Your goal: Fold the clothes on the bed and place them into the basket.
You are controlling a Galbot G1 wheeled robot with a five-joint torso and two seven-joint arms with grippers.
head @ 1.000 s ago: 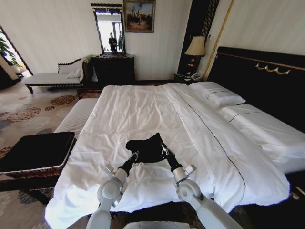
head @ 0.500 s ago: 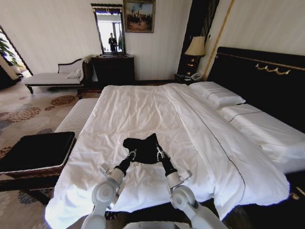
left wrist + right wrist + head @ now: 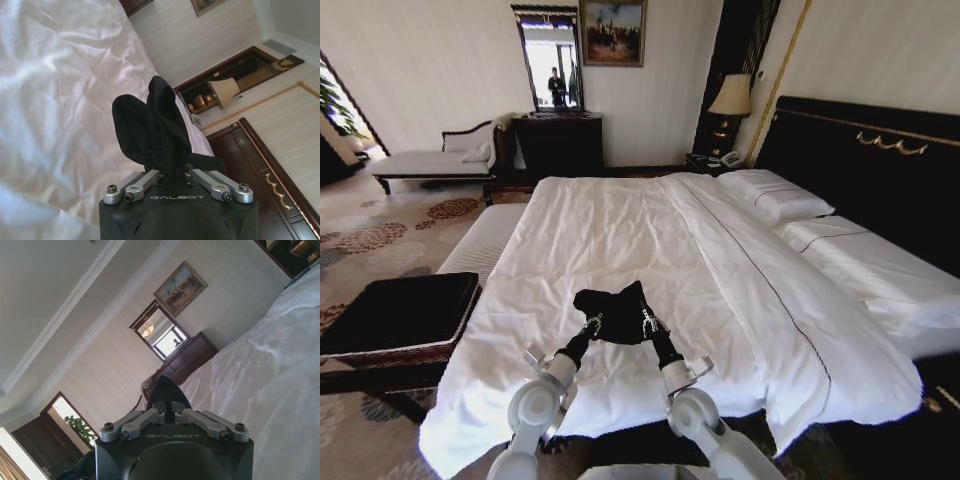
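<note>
Head view: both grippers, left [image 3: 591,324] and right [image 3: 646,322], clenched on the bunched black T-shirt [image 3: 612,300], have carried it leftward above the bed [image 3: 620,230], toward the basket [image 3: 395,315]. Left wrist view: the left gripper's fingers [image 3: 145,177] pinch the shirt. Right wrist view: the right gripper's fingers [image 3: 172,407] nip a fold of it.

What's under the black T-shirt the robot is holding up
The T-shirt hangs bunched between the left gripper and right gripper, both shut on it. Beneath it lies the white bed sheet. The patch of sheet right behind the cloth is covered, as is the shirt's lettering.
</note>
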